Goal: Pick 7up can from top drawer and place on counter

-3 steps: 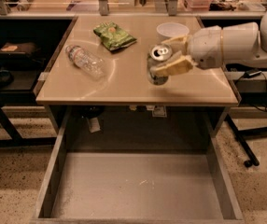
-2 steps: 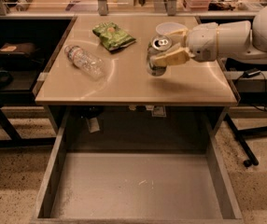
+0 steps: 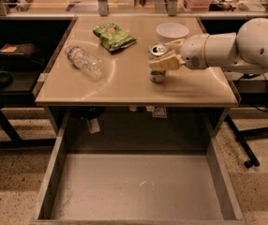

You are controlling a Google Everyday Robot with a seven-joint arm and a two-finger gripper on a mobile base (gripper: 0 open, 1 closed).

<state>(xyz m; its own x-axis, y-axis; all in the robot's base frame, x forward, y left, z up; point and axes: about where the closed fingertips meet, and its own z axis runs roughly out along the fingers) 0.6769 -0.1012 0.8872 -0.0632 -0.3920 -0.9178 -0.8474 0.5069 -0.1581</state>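
Observation:
The 7up can (image 3: 159,49) is upright over the right middle of the beige counter (image 3: 124,81), its silver top showing. Its base is at or just above the surface; I cannot tell if it touches. My gripper (image 3: 162,56) reaches in from the right on a white arm and is shut on the can, with tan fingers (image 3: 166,63) across its side. The top drawer (image 3: 54,172) is pulled out below the counter's front edge, and its grey bottom holds nothing.
A white bowl (image 3: 172,31) stands just behind the can. A green snack bag (image 3: 113,35) lies at the back middle and a clear plastic bottle (image 3: 84,61) lies on its side at the left. Black table frames and legs stand on both sides.
The gripper first carried the can a little up and toward the back of the counter, then lowered it again. The drawer and the other objects have not moved.

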